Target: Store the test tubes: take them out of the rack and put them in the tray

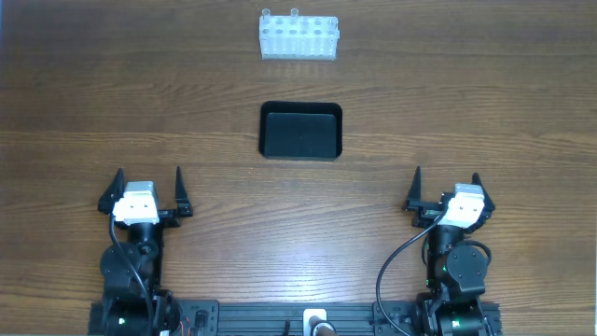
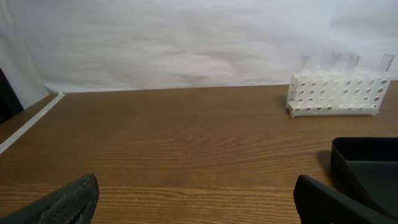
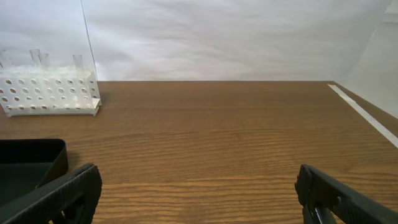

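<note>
A white plastic rack (image 1: 298,39) drilled with rows of round holes stands at the top centre of the top view, on a brown wood-grain counter (image 1: 485,93). Several clear glass test tubes (image 1: 295,14) stand upright in it, their open tops rising above its upper face. In the left wrist view the rack (image 2: 336,94) sits at the upper right of the frame, with the test tubes (image 2: 336,60) poking up along it. In the right wrist view the rack (image 3: 48,93) is at the upper left, and the test tubes (image 3: 77,61) again stand in their holes.

A shallow black rectangular tray (image 1: 300,133) with rounded corners lies at the centre of the top view. It sits below the rack in the frame and apart from it, and its bare floor is showing. One corner of the tray (image 2: 367,163) shows at the lower right of the left wrist view, and another part of the tray (image 3: 31,163) at the lower left of the right wrist view.

The left tool (image 1: 149,174) is at the lower left of the top view and the right tool (image 1: 447,175) at the lower right. Both are well apart from the tray and the rack. Each tool has its two dark fingers spread wide apart over bare wood, as seen on the left tool (image 2: 196,182) and the right tool (image 3: 198,169) in their own wrist views.

A pale strip of tape (image 3: 364,113) runs along the counter's edge, and a white wall (image 2: 186,43) rises behind it.
</note>
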Available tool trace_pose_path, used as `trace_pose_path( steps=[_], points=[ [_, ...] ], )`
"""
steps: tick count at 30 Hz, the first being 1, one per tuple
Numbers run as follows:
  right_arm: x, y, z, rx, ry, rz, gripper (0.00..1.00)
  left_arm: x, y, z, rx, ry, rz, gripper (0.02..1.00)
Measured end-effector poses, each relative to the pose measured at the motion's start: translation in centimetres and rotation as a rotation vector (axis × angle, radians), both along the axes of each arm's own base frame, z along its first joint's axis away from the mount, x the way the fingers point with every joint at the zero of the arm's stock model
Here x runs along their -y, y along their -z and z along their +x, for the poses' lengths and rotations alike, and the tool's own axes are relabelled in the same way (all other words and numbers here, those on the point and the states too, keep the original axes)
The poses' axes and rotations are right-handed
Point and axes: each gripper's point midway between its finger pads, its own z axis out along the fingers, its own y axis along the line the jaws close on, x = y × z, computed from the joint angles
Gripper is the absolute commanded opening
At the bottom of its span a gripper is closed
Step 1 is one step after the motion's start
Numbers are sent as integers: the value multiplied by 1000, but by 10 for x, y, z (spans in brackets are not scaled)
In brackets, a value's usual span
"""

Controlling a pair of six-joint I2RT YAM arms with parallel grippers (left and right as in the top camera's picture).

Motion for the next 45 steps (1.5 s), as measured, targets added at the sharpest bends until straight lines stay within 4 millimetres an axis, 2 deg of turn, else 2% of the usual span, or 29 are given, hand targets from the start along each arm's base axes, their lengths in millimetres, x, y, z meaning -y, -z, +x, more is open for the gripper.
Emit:
trace_pose_path(
  steps=[33, 34, 38, 41, 45],
  points=[
    [0, 0, 0, 0, 0, 0, 993, 2, -1, 0, 2, 13, -1, 1000],
    [0, 0, 0, 0, 0, 0, 991, 3, -3, 0, 12, 18, -2, 998],
    [0, 0, 0, 0, 0, 0, 993, 6, -36, 4, 145, 33, -29, 996],
    [0, 0, 0, 0, 0, 1, 993, 8, -52, 10, 184, 47, -50, 998],
    [0, 0, 0, 0, 1, 0, 993, 15, -79, 34, 174, 81, -97, 998]
  ],
)
